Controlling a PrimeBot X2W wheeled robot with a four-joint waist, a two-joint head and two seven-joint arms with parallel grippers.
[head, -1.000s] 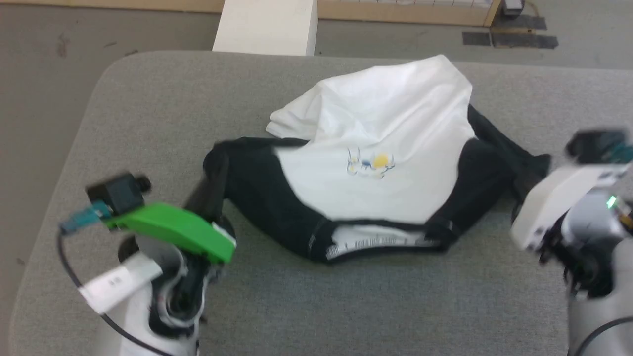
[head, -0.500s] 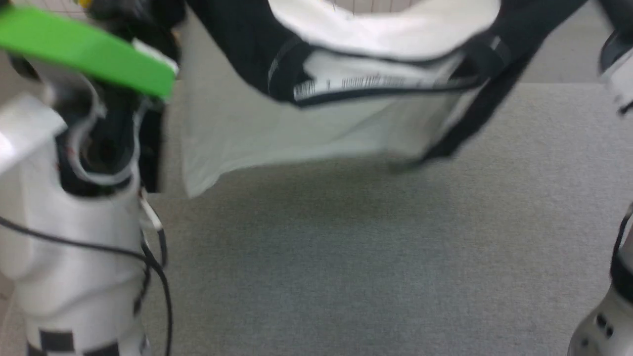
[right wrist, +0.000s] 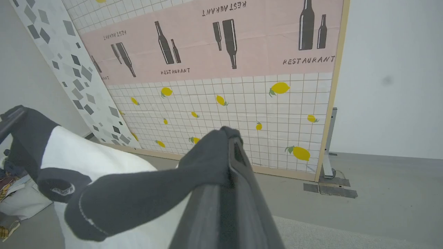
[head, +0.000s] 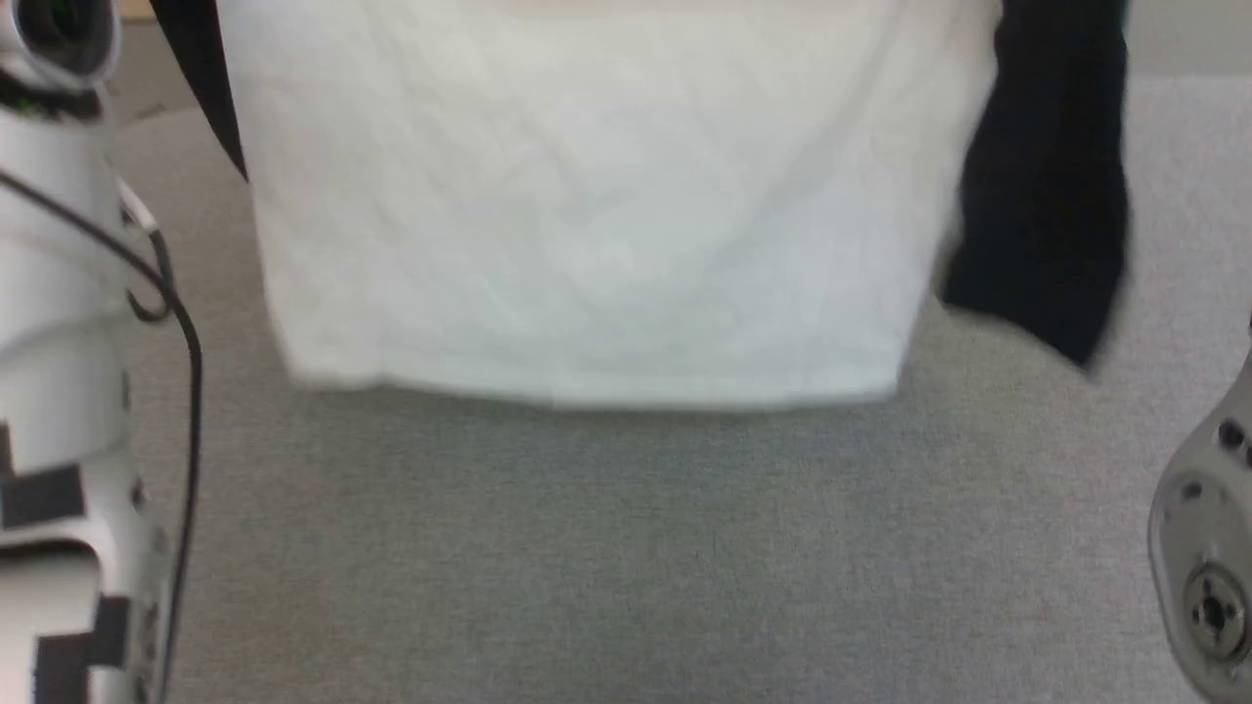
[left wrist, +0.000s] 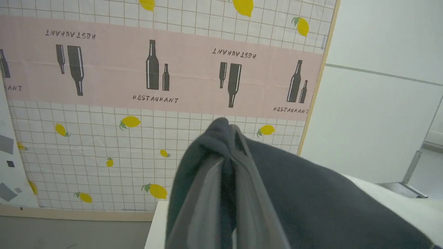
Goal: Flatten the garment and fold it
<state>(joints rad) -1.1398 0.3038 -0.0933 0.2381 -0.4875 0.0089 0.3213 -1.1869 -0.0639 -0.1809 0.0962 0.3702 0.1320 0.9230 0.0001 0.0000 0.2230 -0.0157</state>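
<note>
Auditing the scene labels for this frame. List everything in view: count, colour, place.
garment: one, white body with black sleeves, held up spread over the table
table: one, grey fabric top, below the garment
printed backdrop: one, pink band with dark bottles on a white grid with yellow lemons, behind the table
speckled panel: one, white with grey flecks, leaning at the backdrop's left in the right wrist view
wall: white, beside the backdrop
floor: grey, with dark patches near the backdrop's foot
left forearm: one, white with a black cable, left edge of the head view
left gripper: one, dark, shut on the garment's black fabric
right gripper: one, dark, shut on the garment's black fabric
</note>
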